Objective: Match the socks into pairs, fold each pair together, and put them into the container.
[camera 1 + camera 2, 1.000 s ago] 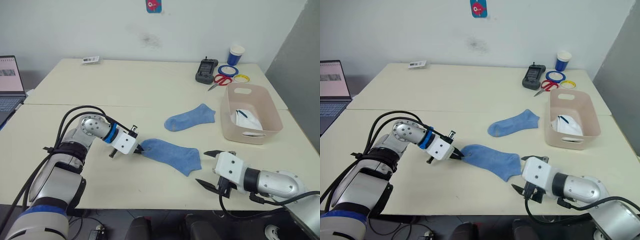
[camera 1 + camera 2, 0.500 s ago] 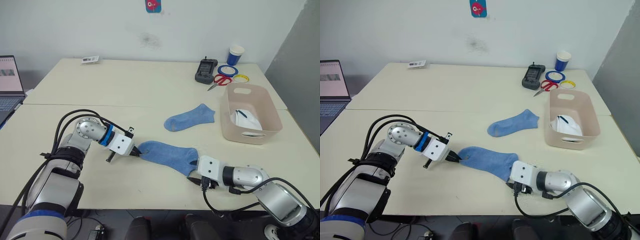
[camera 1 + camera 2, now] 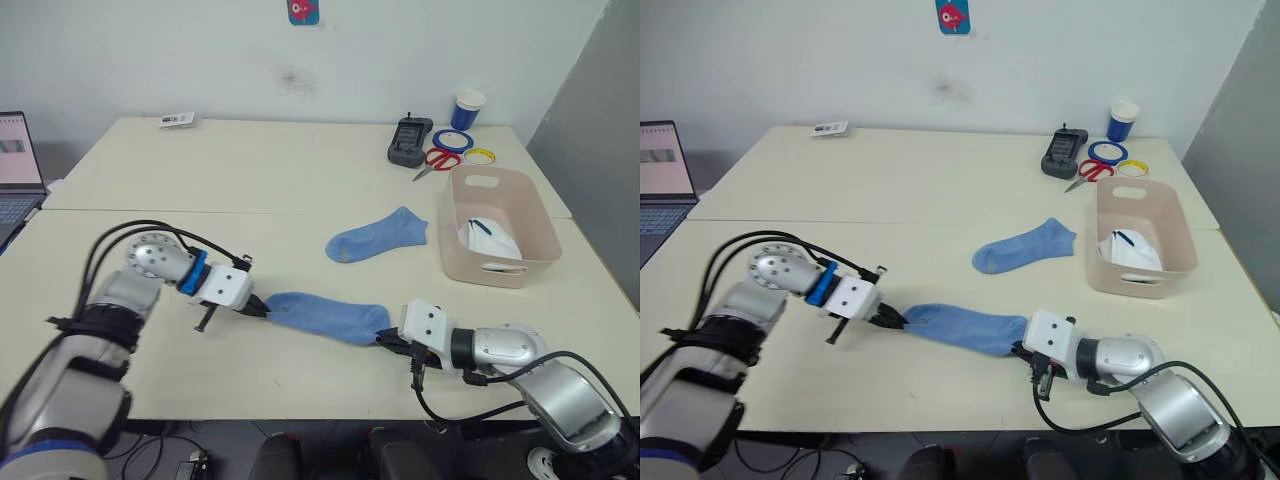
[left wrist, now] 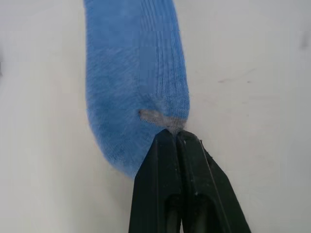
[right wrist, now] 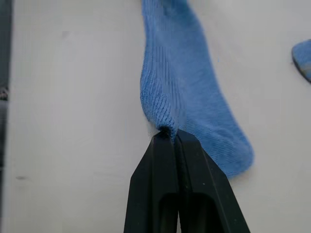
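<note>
Arm joints: rounded silver housings were seen.
Wrist blocks: white boxes sat behind each gripper.
Left gripper (image 3: 262, 311) fingers: black, tapered.
Cables: black loops; blue ring behind left block.

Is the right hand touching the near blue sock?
Touching. Right wrist view shows the right hand pinching the near blue sock's edge between shut fingers.
</note>
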{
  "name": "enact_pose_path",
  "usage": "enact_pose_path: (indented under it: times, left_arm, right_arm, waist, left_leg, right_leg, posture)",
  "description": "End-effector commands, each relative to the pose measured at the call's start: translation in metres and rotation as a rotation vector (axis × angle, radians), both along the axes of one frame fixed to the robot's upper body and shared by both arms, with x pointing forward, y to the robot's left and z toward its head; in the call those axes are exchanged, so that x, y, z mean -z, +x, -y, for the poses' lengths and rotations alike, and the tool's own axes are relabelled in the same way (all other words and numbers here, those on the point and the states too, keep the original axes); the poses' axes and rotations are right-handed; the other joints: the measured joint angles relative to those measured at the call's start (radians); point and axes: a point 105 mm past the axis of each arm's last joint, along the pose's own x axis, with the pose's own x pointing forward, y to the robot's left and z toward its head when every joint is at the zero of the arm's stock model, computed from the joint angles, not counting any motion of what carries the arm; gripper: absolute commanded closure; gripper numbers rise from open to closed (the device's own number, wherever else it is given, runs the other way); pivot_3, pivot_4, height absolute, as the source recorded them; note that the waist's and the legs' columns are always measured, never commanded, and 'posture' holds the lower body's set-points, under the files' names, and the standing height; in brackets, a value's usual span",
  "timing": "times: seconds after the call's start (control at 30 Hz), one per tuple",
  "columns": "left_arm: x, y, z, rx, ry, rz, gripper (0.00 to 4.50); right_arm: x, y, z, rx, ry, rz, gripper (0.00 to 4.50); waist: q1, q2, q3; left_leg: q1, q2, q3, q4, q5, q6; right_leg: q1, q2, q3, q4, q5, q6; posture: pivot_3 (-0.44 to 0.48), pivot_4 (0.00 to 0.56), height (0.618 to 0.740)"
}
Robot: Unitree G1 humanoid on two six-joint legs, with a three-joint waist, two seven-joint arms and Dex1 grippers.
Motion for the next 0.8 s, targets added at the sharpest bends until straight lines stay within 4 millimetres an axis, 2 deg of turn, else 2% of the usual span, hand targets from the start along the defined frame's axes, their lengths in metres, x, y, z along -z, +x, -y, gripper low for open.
enact_pose_path:
  times: [0.03, 0.17, 0.27, 0.33, 0.4, 0.53, 0.63, 0.8]
  left_arm:
    - [-0.018, -0.035, 0.008, -0.045, -0.036, -0.24, 4.5]
    - [-0.037, -0.079, 0.006, -0.182, -0.046, -0.597, 4.5]
    - [-0.034, -0.098, 0.0, -0.26, -0.011, -0.747, 4.5]
    - [-0.03, -0.102, -0.003, -0.292, 0.012, -0.788, 4.5]
    - [-0.018, -0.098, -0.002, -0.321, 0.02, -0.819, 4.5]
    - [0.005, -0.07, 0.004, -0.392, 0.01, -0.814, 4.5]
    - [0.019, -0.04, 0.006, -0.434, 0.037, -0.74, 4.5]
    - [0.03, -0.005, 0.009, -0.453, 0.086, -0.631, 4.5]
  right_arm:
    - [-0.025, -0.023, -0.004, -0.03, 0.127, -0.105, 4.49]
    - [-0.038, -0.052, -0.007, -0.073, 0.244, -0.312, 4.49]
    - [-0.038, -0.061, -0.007, -0.059, 0.277, -0.433, 4.49]
    - [-0.036, -0.061, -0.006, -0.028, 0.286, -0.478, 4.49]
    - [-0.026, -0.049, -0.002, 0.071, 0.282, -0.54, 4.49]
    - [-0.002, -0.024, 0.007, 0.245, 0.213, -0.593, 4.49]
    - [0.005, -0.003, 0.01, 0.323, 0.168, -0.558, 4.49]
    - [0.01, 0.019, 0.016, 0.378, 0.099, -0.497, 4.49]
  waist:
    - [-0.001, 0.0, 0.0]
    - [-0.003, -0.001, 0.001]
    - [-0.004, 0.0, 0.0]
    - [-0.004, 0.0, 0.0]
    - [-0.003, -0.001, 0.0]
    - [0.002, 0.0, -0.001]
    - [0.007, -0.002, -0.001]
    - [0.007, -0.002, -0.001]
  left_leg:
    - [0.0, 0.002, 0.0, 0.0, 0.0, 0.0]
    - [0.001, 0.006, -0.002, 0.001, 0.0, 0.0]
    - [0.003, 0.005, -0.001, 0.0, 0.0, 0.0]
    - [0.003, 0.003, 0.001, 0.0, 0.0, 0.0]
    - [0.003, -0.002, 0.001, 0.0, 0.0, 0.0]
    - [0.002, -0.004, 0.003, 0.0, 0.0, 0.0]
    - [-0.001, -0.004, 0.002, 0.0, 0.0, 0.0]
    - [-0.002, -0.004, 0.002, 0.0, 0.0, 0.0]
  right_leg:
    - [0.0, 0.0, 0.0, 0.0, 0.0, 0.0]
    - [0.0, -0.001, 0.0, 0.001, 0.0, 0.0]
    - [0.001, -0.002, 0.0, 0.001, 0.0, 0.0]
    - [0.001, -0.002, 0.001, 0.001, 0.0, -0.001]
    - [0.001, -0.002, 0.001, 0.001, -0.001, -0.001]
    - [0.0, 0.0, 0.001, 0.0, -0.001, -0.001]
    - [-0.001, 0.002, 0.001, -0.001, -0.001, -0.001]
    - [-0.002, 0.003, 0.002, -0.001, -0.001, -0.001]
  posture:
    - [0.0, 0.15, 0.732]
    - [0.0, 0.15, 0.732]
    - [0.0, 0.15, 0.732]
    - [0.0, 0.15, 0.732]
    - [0.0, 0.15, 0.732]
    - [0.0, 0.15, 0.732]
    - [0.0, 0.15, 0.732]
    - [0.0, 0.15, 0.732]
